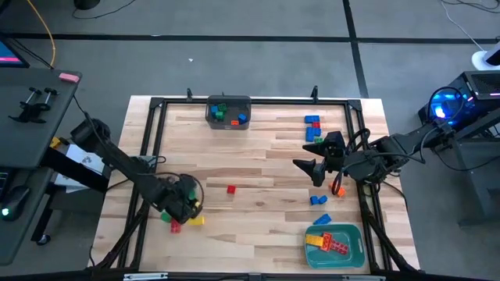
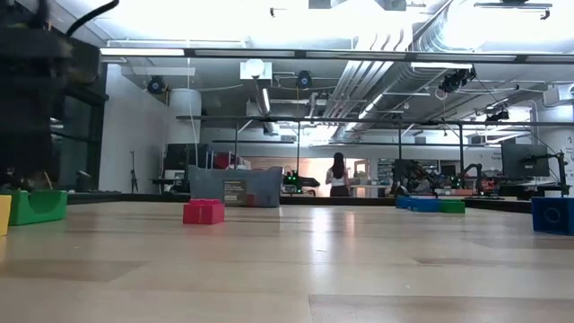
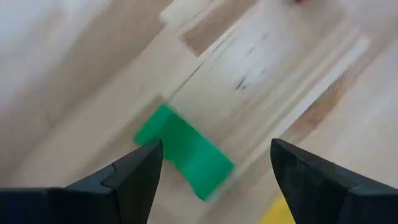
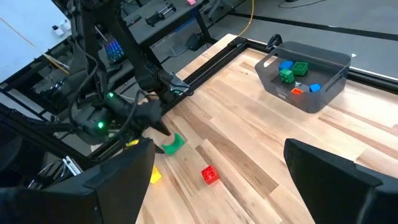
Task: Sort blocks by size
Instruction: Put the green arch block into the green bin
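One green block [image 3: 184, 151] lies between the left gripper's [image 3: 211, 163] parted jaws.

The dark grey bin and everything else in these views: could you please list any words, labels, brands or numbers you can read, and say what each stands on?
No text can be read in any view.
Dark grey bin: a pale label on its front wall, print too small and blurred to read.
Blocks, such as the red block: studs only, no lettering visible.
Teal tray: no marking visible.
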Controlling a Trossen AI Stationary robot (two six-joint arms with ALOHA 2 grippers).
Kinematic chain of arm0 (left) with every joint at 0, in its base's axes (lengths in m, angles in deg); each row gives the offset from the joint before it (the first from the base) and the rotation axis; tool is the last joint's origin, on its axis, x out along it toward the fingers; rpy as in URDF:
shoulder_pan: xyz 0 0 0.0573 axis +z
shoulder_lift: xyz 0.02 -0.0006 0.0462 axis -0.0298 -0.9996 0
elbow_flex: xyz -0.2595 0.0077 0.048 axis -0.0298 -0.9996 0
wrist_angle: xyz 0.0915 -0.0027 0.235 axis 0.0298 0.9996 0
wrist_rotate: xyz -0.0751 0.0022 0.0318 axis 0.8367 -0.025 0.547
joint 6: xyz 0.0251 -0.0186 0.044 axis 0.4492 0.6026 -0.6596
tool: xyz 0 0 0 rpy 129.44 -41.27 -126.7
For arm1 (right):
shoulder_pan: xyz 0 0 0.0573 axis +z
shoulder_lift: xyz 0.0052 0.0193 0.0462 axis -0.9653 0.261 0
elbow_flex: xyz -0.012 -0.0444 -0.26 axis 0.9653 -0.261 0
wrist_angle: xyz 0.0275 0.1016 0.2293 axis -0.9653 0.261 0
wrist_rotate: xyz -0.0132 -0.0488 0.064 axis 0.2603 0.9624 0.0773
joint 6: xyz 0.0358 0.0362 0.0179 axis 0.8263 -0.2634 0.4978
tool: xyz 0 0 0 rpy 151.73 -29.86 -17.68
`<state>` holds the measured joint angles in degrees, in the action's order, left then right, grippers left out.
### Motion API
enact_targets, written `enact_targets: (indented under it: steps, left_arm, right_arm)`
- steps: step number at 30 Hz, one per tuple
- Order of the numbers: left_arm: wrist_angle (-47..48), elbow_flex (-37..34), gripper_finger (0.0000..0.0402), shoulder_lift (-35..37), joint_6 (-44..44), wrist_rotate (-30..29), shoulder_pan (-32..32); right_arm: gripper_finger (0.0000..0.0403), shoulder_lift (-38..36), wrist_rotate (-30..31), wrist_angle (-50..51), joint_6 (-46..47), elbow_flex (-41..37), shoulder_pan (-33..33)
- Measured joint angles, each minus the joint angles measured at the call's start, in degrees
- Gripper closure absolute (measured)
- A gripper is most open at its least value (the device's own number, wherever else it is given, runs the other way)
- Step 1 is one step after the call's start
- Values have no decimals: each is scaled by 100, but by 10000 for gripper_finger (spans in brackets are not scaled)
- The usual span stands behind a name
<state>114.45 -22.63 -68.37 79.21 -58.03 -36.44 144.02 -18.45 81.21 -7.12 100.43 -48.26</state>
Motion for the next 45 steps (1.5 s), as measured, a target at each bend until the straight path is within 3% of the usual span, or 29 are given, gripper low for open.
enact_targets:
  steps: [3, 7, 13, 20, 23, 27, 30, 31, 35, 38, 42, 45]
  left_arm:
    - [146, -1, 119, 43, 1742, 306, 69]
    - [123, -232, 119, -190, 2799, 288, 208]
    - [-485, -590, 119, -528, 2995, 422, 579]
    - [-497, -608, 127, -692, 2684, 529, 863]
    - [-455, -611, 164, -701, 2606, 533, 920]
    - [-318, -557, 257, -725, 2604, 338, 931]
    - [-235, -494, 328, -686, 2582, -383, 963]
    - [-212, -488, 330, -635, 2560, -657, 996]
    - [-201, -366, 330, -136, 2067, -1519, 1311]
    - [-181, -181, 330, 302, 1115, -2062, 1841]
    - [-739, 140, 330, 789, -994, -2281, 2887]
    - [-1630, 430, 330, 906, -2863, -2062, 3914]
  right_arm:
    - [50, 0, 23, 3, -40, 0, 0]
    - [50, 0, 66, 17, -89, 0, 0]
    - [50, 1, 139, 22, -90, -1, 0]
    - [50, 2, 138, 24, -90, -2, 0]
    - [50, 2, 138, 44, -106, -2, -2]
    - [50, 1, 138, 44, -107, -1, 0]
    - [50, 2, 138, 44, -107, -2, 0]
    - [50, 2, 138, 46, -105, -2, 0]
    - [50, 2, 147, 44, -33, -2, -1]
    - [50, 1, 210, 43, 96, -2, 0]
    - [50, 9, 407, 37, 212, -2, -1]
    - [50, 54, 533, -37, 212, -2, -2]
